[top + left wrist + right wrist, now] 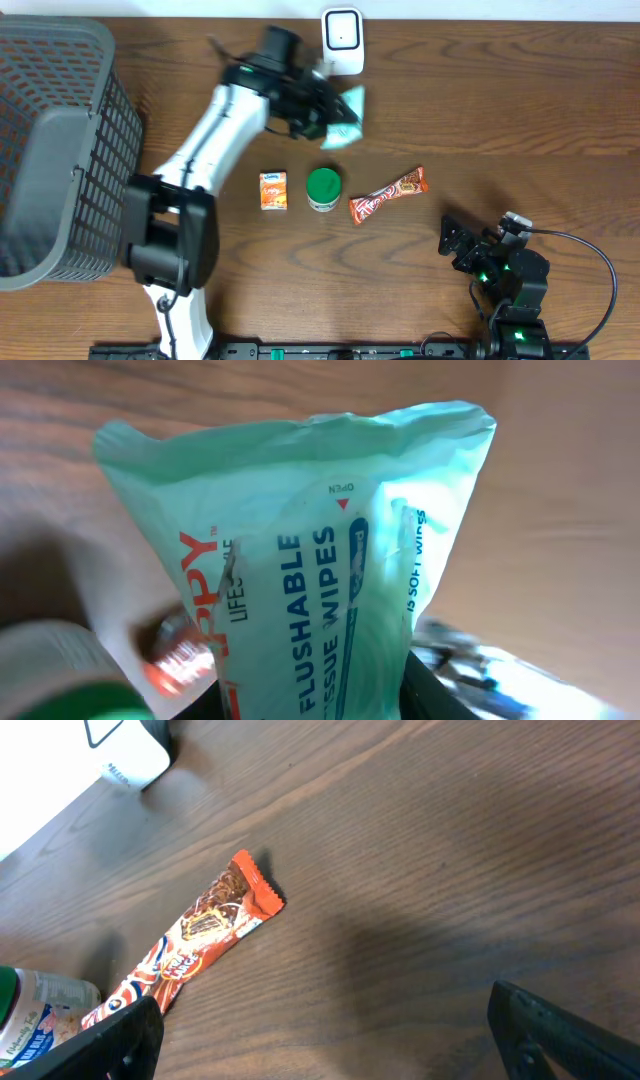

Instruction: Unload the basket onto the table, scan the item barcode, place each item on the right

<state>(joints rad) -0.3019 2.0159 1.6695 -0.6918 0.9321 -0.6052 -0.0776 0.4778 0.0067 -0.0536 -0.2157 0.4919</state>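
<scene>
Now, the soft flushable wipes pack (300,510) could sag or slip in this pinch, and if its barcode faces away from the white scanner (342,38), the read likely fails. The left gripper (322,112) is clamped on one end of the pack, arm stretched far across the table, pack just beside the scanner. The right gripper (458,240) sits low, jaws wide, holding nothing.

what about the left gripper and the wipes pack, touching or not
Touching. In the left wrist view the wipes pack rises from between the fingers of the left gripper, pinched at its lower end.
</scene>
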